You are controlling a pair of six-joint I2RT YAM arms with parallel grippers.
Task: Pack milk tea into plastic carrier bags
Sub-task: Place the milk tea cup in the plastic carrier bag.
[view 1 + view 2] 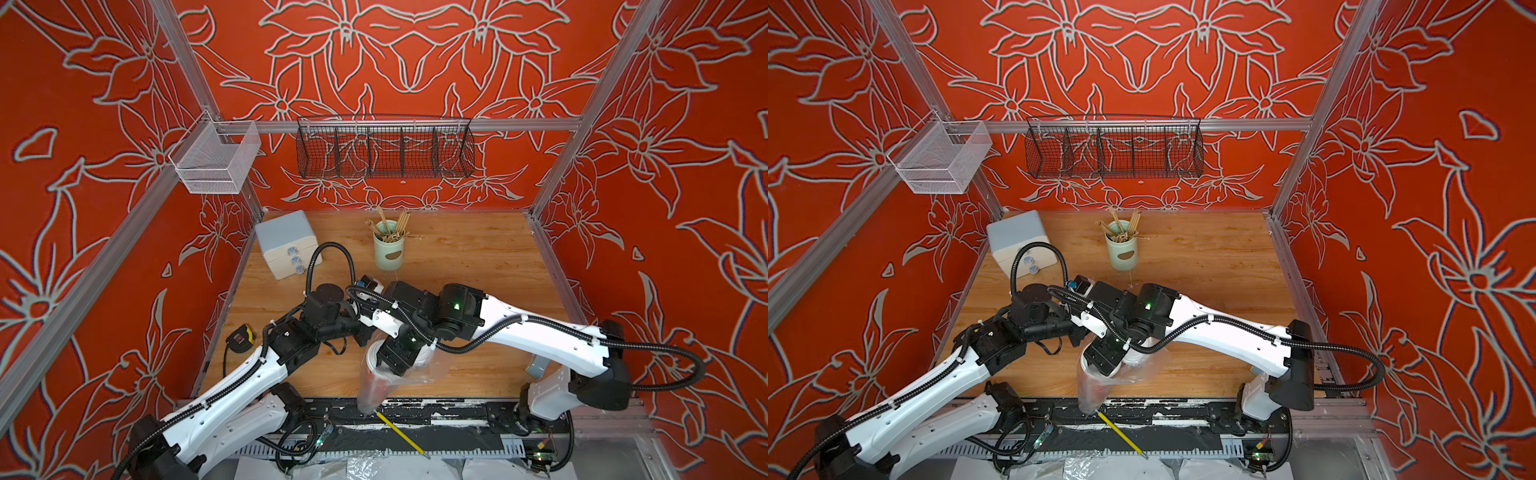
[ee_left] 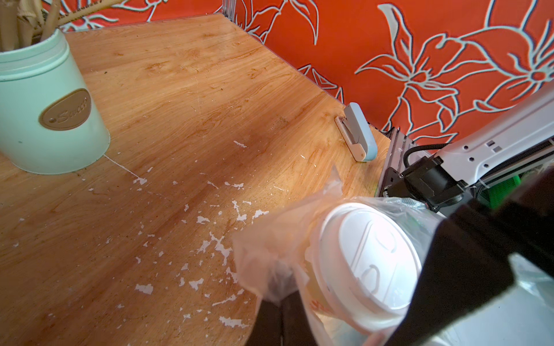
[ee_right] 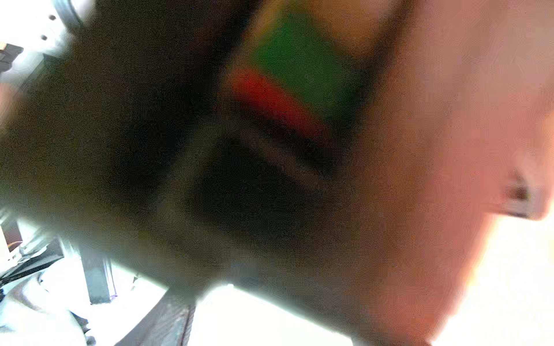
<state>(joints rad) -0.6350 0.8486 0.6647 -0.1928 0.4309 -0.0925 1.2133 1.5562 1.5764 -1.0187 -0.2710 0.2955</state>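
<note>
Pressed almost onto my right wrist lens is a dark smear with a green patch and a red band in it. It is all out of focus, and I can make nothing of it.

From above, my right gripper (image 1: 395,365) sits low over the cups near the front edge of the wooden table (image 1: 457,257). Its own black body hides the jaws, so I cannot tell how wide they stand or whether they hold anything.

My left gripper (image 2: 280,311) is closed tight, its black fingers pinching a bunched fold of the thin, crinkled, clear plastic bag (image 2: 269,254). From above it is buried under the right arm.

Both drinks are inside that bag. The tall cream paper cup with a white dome lid (image 2: 368,254) is at the lower right of the left wrist view. Its lower half is cut off by the frame edge and by a black part in front of it. The tall red paper cup (image 1: 371,388) shows through the plastic in both top views, leaning with its foot over the black rail at the front. I cannot tell whether it rests on anything.

Farther back stand a pale green holder of wooden sticks (image 1: 388,249) and a white drawer box (image 1: 286,241), both well apart from the bag. A pale blue stapler (image 2: 356,134) lies at the table's right edge, half hidden under my right arm from above.
</note>
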